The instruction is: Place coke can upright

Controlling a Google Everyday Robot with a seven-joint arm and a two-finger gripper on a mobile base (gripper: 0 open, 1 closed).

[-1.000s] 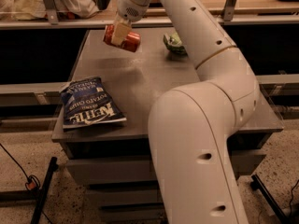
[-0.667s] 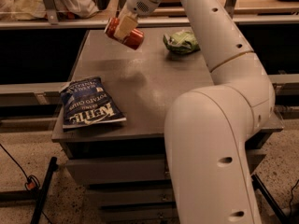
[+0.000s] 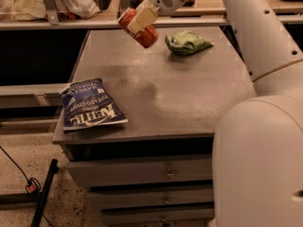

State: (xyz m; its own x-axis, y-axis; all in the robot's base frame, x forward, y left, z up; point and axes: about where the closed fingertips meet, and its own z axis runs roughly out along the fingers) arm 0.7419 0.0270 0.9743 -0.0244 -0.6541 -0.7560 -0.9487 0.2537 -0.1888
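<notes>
Tilt is plain on the coke can (image 3: 147, 36): its long axis runs from 10 o'clock down to 4 o'clock, with one end up by 10 o'clock and the red side facing the camera. It hangs clear in the air over the far edge of the worktop (image 3: 180, 93), at about 12 o'clock. The tool (image 3: 139, 21) is clamped on the can, one cream finger lying across its body.

The worktop is a flat, dull grey slab over grey drawers (image 3: 142, 171), and the floor (image 3: 14, 155) below is speckled. A crumpled green snack bag (image 3: 187, 42) lies at 1 o'clock, just beside the can. A flat dark blue Kettle chips bag (image 3: 90, 105) lies at 8 o'clock, overhanging the near-left edge. The smooth, rounded white arm (image 3: 255, 150) fills the right side.
</notes>
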